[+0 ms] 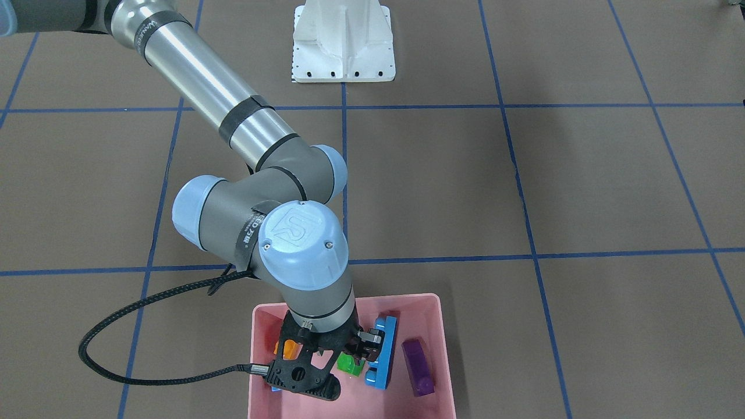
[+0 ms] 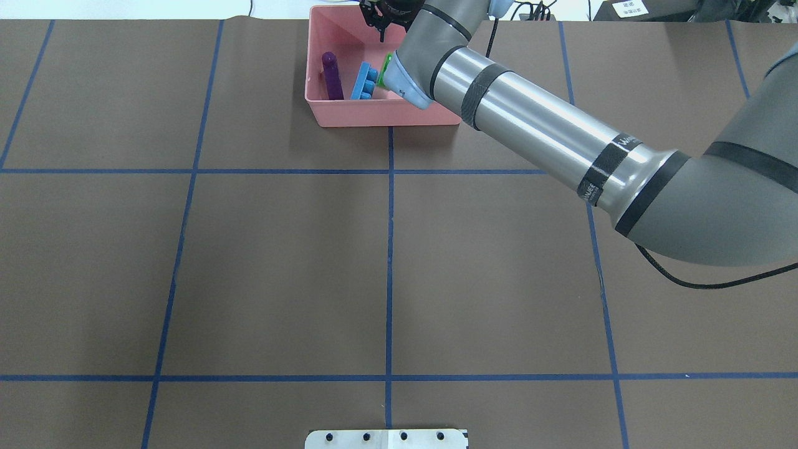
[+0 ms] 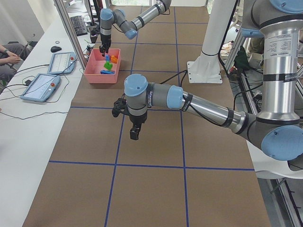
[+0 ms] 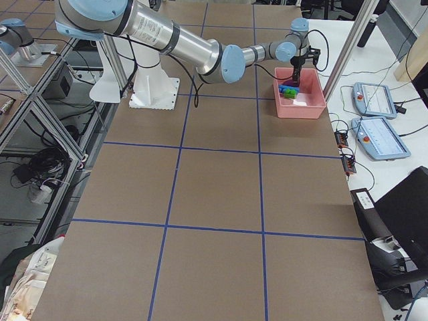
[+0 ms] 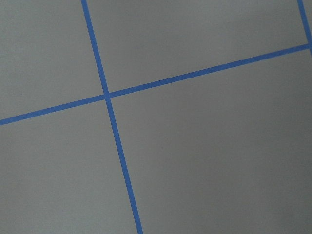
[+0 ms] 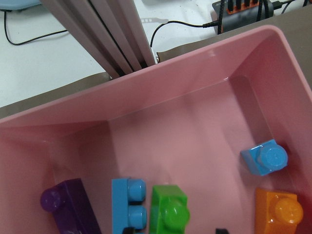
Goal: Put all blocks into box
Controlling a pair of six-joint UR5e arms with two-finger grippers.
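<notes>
Pink box (image 6: 170, 97) holds all five: purple block (image 6: 68, 207), long blue block (image 6: 128, 204), green block (image 6: 169, 209), orange block (image 6: 278, 209), one-stud blue block (image 6: 264, 157). — Jo
Right gripper (image 6: 175, 230)? — Sam
Spread, pinching nothing. Green block lies directly below, between the fingertips. Next I'd guess a straight lift out. — Jo
Left gripper (image 3: 135, 128)? — Sam
Over mid-table, well apart from box. Spread or closed, can't tell. — Jo

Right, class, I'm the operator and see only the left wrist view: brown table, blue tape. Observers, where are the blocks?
Observer: All five lie in the pink box: purple block, long blue block, green block, small blue block, orange block.
Operator: Is the right claw holding one?
Observer: No, the right claw hangs open above the green block.
Operator: And my left claw?
Observer: The left claw hovers over the table, well apart from the pink box.
</notes>
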